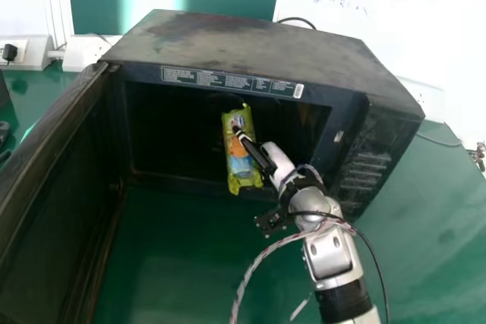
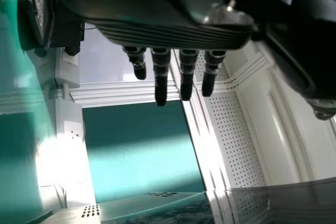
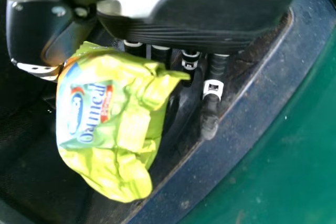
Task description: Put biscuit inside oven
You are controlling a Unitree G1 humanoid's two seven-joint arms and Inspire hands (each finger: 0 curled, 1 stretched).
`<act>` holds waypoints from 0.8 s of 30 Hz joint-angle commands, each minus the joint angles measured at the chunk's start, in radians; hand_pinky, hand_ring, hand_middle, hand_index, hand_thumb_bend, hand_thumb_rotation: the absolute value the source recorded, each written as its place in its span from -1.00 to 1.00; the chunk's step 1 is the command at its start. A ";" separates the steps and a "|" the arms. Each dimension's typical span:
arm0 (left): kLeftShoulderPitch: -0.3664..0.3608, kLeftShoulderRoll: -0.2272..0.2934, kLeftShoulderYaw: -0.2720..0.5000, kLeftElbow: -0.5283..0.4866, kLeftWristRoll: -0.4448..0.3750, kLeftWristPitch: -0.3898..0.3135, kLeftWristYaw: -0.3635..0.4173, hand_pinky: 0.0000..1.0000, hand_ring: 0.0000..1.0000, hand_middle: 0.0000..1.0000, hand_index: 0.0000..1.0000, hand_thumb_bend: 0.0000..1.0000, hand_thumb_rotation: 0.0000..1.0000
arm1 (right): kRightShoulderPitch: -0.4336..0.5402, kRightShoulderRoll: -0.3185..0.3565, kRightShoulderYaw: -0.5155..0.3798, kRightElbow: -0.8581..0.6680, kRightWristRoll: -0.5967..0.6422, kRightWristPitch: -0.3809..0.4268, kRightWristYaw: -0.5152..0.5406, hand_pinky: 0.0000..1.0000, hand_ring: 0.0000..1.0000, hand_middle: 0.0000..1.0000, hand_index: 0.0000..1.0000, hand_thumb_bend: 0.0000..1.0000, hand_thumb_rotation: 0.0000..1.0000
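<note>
Biscuit (image 1: 240,165) is at the oven (image 1: 243,42) mouth, gripped from four o'clock by the right robot hand (image 1: 279,162) — setting down remains.

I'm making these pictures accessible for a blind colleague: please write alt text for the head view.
A robot's right hand holds a green biscuit packet at the mouth of a dark oven on a green table, the oven's door open at left.
</note>
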 commanded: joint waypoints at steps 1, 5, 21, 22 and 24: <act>0.010 -0.002 0.000 -0.015 0.010 -0.010 0.007 0.43 0.74 0.90 0.93 0.70 0.97 | -0.038 0.026 -0.019 0.029 0.007 -0.014 -0.010 -0.48 -0.39 -0.18 0.06 0.03 -1.00; 0.011 -0.002 -0.001 -0.018 0.009 -0.009 0.006 0.42 0.74 0.90 0.93 0.69 0.98 | -0.074 0.029 -0.020 0.071 -0.002 -0.021 -0.003 -0.50 -0.38 -0.17 0.01 0.04 -1.00; 0.015 0.002 0.002 -0.009 -0.001 -0.015 -0.004 0.44 0.73 0.89 0.92 0.67 1.00 | -0.181 0.022 -0.056 0.203 0.007 -0.054 0.029 -0.45 -0.35 -0.06 -0.02 0.05 -1.00; 0.017 0.002 0.002 -0.012 -0.001 -0.013 -0.003 0.44 0.73 0.89 0.92 0.67 1.00 | -0.183 0.024 -0.058 0.214 0.010 -0.068 0.029 -0.43 -0.33 -0.06 -0.02 0.05 -1.00; 0.020 0.001 0.001 -0.017 -0.004 -0.010 -0.004 0.45 0.73 0.89 0.91 0.67 1.00 | -0.192 0.042 -0.091 0.246 0.038 -0.074 0.023 -0.42 -0.23 -0.03 0.29 0.05 -1.00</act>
